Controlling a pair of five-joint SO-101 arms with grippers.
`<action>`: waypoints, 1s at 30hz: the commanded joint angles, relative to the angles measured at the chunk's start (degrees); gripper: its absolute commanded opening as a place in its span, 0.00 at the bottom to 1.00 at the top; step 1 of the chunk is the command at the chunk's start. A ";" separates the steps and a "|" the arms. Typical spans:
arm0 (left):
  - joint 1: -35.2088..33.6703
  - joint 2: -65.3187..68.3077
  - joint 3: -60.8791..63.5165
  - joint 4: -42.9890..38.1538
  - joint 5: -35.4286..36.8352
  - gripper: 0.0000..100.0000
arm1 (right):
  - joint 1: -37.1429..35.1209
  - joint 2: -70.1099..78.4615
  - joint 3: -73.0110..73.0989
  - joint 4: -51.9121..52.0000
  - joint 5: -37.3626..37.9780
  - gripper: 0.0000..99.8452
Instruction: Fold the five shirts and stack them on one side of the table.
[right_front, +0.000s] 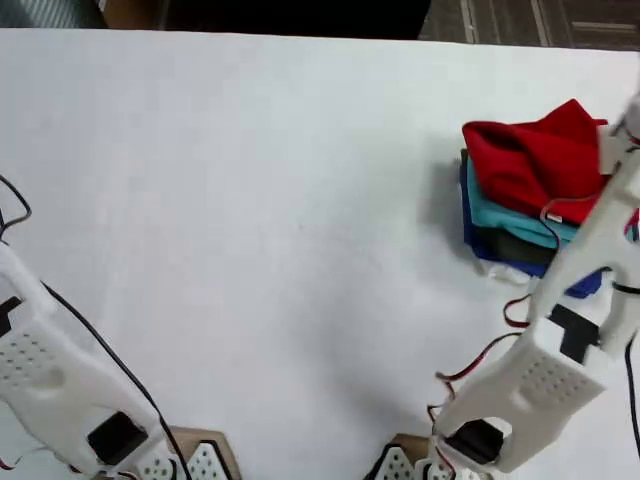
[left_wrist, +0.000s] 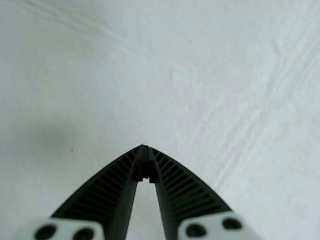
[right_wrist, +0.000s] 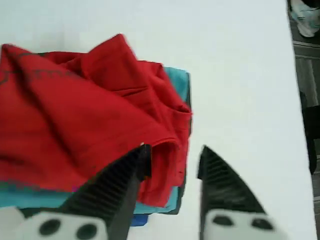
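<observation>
— How is the left gripper (left_wrist: 144, 154) held?
— Its jaws are pressed together, tip against tip.
— And the right gripper (right_wrist: 173, 159)?
— Its jaws are held apart, and the right arm (right_front: 560, 350) is stretched forward.

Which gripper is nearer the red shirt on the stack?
Right. The right gripper hangs open close by the red shirt; the left gripper sits shut over bare table far across.

No readable text or numbers — faint dark print on red shirt (right_wrist: 75, 110), illegible.
</observation>
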 joint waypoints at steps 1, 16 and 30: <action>0.44 -1.14 -2.33 0.70 0.35 0.03 | -5.58 -1.10 -5.19 8.75 -0.70 0.03; 0.44 -1.14 -2.42 0.70 0.09 0.03 | -8.75 -0.48 7.82 8.75 -3.34 0.02; 0.18 -1.23 -2.42 1.49 0.09 0.03 | -0.92 10.07 8.18 -2.07 0.53 0.02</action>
